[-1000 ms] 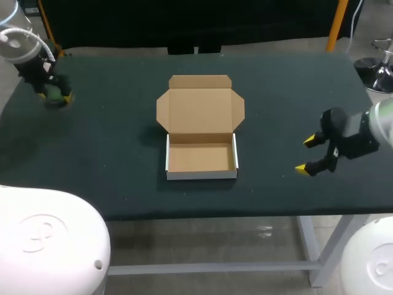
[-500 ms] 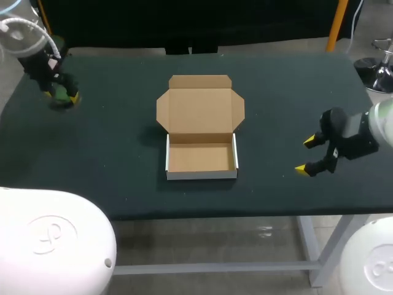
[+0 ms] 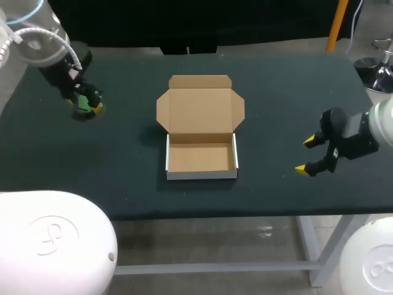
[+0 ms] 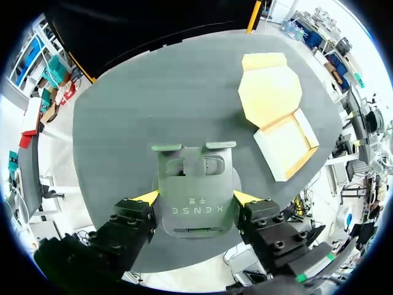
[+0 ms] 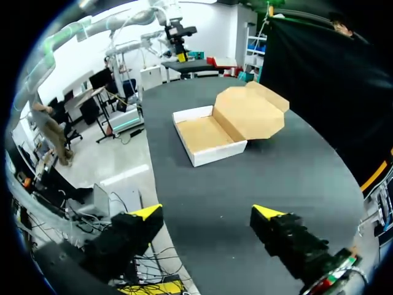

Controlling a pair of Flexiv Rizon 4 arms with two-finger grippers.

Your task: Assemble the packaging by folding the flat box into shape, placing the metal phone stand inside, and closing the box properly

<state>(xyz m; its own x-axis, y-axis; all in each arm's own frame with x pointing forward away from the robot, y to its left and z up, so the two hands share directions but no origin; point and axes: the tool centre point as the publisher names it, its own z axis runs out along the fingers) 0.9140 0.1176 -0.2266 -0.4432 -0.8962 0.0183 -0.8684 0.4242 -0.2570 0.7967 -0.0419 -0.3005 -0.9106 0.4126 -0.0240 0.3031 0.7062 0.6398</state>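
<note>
The cardboard box (image 3: 201,158) stands folded into a shallow tray at the table's middle, its lid (image 3: 200,104) lying open and flat behind it. My left gripper (image 3: 87,106) hangs over the far left of the table, shut on the dark green metal phone stand (image 3: 80,99). In the left wrist view the phone stand (image 4: 195,184) sits flat between the yellow fingertips (image 4: 147,197), with the box (image 4: 284,142) ahead and off to one side. My right gripper (image 3: 307,155) is open and holds nothing, to the right of the box. The right wrist view shows the box (image 5: 212,138) ahead of that open gripper (image 5: 207,213).
The dark green table top (image 3: 123,160) is bare around the box. Its front edge runs close below the box, and the table's right edge lies just beyond my right gripper.
My left arm has carried the phone stand to the right, from the table's left edge toward the box. The right arm and the box have not moved.
</note>
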